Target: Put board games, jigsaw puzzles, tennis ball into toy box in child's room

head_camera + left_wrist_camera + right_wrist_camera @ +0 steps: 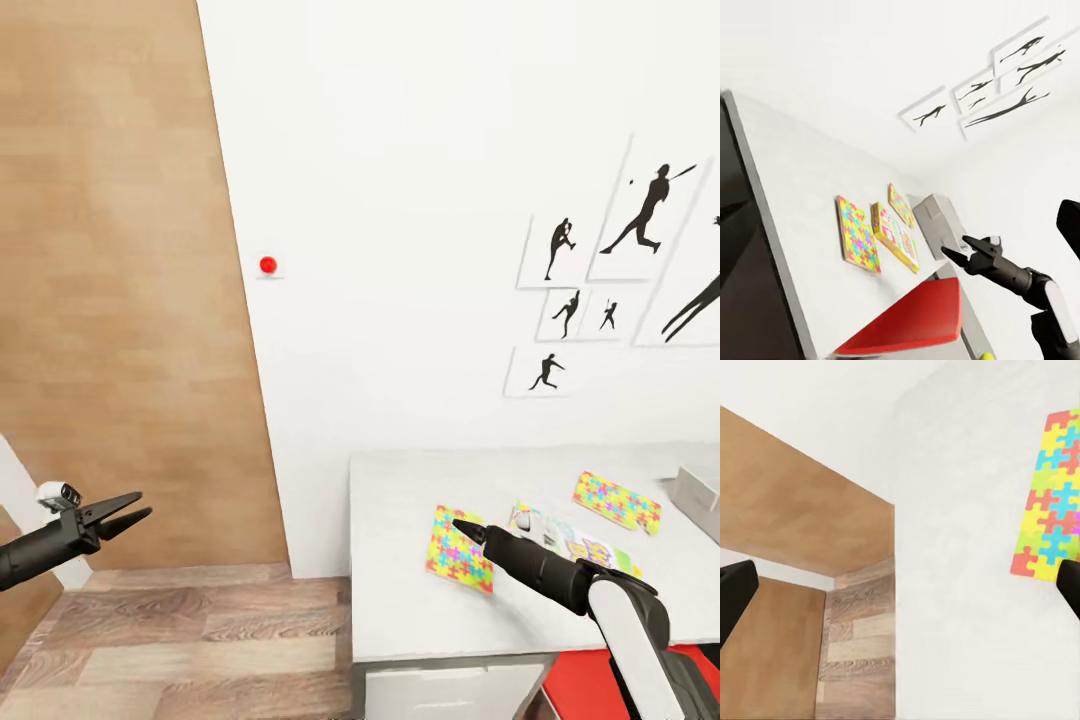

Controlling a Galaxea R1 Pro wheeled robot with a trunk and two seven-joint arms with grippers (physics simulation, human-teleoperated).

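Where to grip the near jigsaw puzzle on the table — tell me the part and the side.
Take the near jigsaw puzzle by its edge nearest the table's front, coming from the robot's side with the right gripper. It lies flat and thin, so a top-down pinch probably finds little; sliding it past the table edge may help.

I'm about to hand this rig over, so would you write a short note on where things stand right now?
Left gripper: open, empty, held out over the wood floor, well left of the table.
Right gripper: empty, over the table above the near jigsaw puzzle; the pictures do not settle whether it is open.
On the table: the near jigsaw puzzle, a board game beside it, the far jigsaw puzzle, and the toy box at the right edge of the head view.
Done: nothing shows as packed yet.
Left: get both puzzles and this game into the toy box, then find the other toys.
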